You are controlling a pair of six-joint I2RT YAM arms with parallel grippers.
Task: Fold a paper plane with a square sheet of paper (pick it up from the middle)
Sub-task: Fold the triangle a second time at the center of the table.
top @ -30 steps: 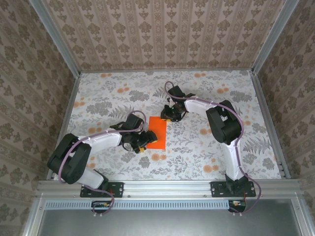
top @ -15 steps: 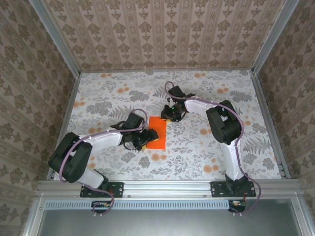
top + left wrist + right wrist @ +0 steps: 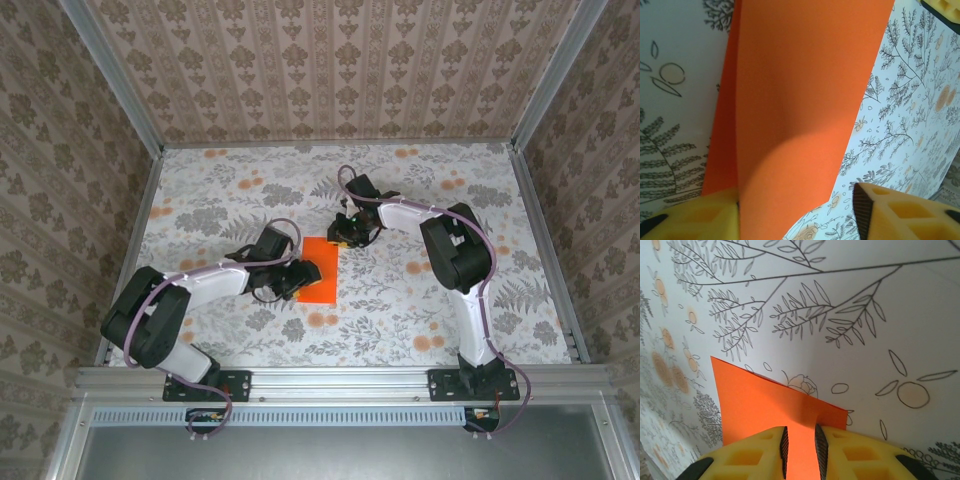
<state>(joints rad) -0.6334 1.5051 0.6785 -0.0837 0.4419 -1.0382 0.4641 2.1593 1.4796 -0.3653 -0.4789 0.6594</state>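
We judge this to be an early fold, well short of any dart shape. Seen from above, the sheet of paper lies flat near the middle of the table as an upright rectangle rather than a square. In the left wrist view a second layer peeks out along one long edge, so we take it to be doubled over on its centre line.

The right pincer is part open over the sheet at its far right corner. A thin strip of orange runs between its two yellow pads, which stand apart. The left pincer sits at the opposite, near-left end with its jaws apart and straddling the paper. One finger touches the layered edge, while the other stands just clear over the floral print (not to be confused with the pale orange blossoms there).

As we read it, the right arm is placed over one end while the left arm lines up for its own hold. The next move calls for the left jaws to meet on both layers together, not just the top one. The far corner must be pinned so the layers do not slide apart. We cannot tell from here whether the crease is fully pressed.
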